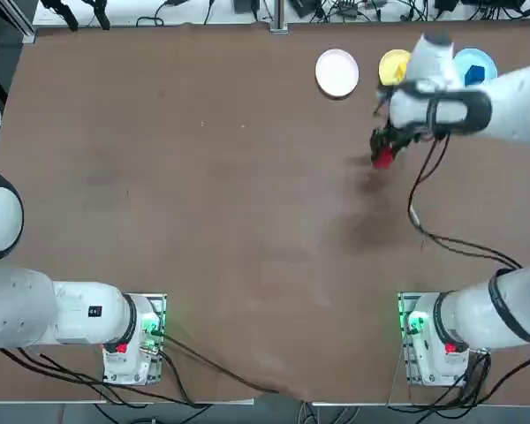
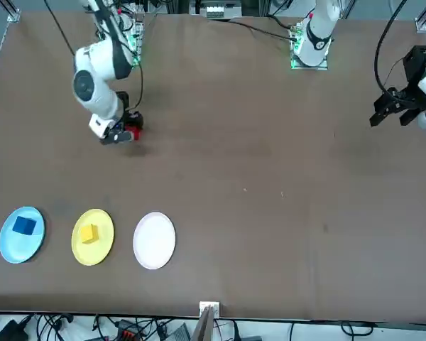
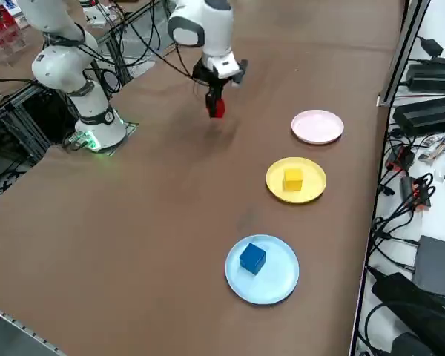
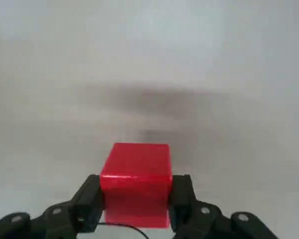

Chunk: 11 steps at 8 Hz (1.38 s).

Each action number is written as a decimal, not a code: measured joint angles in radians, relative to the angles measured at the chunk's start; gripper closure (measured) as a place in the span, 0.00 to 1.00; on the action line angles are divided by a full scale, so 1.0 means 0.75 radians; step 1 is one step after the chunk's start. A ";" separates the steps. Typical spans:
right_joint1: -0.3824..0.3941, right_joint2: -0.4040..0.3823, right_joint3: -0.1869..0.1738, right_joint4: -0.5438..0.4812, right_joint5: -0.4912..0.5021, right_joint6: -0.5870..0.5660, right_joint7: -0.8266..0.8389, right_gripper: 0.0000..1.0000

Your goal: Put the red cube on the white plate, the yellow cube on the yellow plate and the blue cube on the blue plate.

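Red cube (image 4: 135, 181): clamped between the fingers of the right gripper (image 4: 135, 209), lifted clear of the tabletop (image 1: 203, 221), on the robot's side of the white plate and not yet over it.
White plate (image 1: 336, 71): bare, at the end of the row of three plates; the landmark for everything below.
Yellow plate (image 3: 312, 179): just beside the white plate, carrying the yellow cube (image 3: 293, 179).
Blue plate (image 3: 278, 278): beyond the yellow plate from the white plate, carrying the blue cube (image 3: 252, 257).
Done: yellow and blue cubes look placed.
Left: carry the red cube over the white plate, lower it, release.
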 joint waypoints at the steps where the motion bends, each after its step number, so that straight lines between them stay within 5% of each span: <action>1: -0.024 0.066 -0.001 0.201 -0.003 -0.130 0.000 0.32; 5: -0.030 0.560 0.000 0.889 -0.045 -0.275 0.000 0.32; 9: 0.065 0.894 0.005 1.321 -0.106 -0.228 0.035 0.32; 11: 0.099 0.992 0.002 1.407 -0.158 -0.117 0.050 0.32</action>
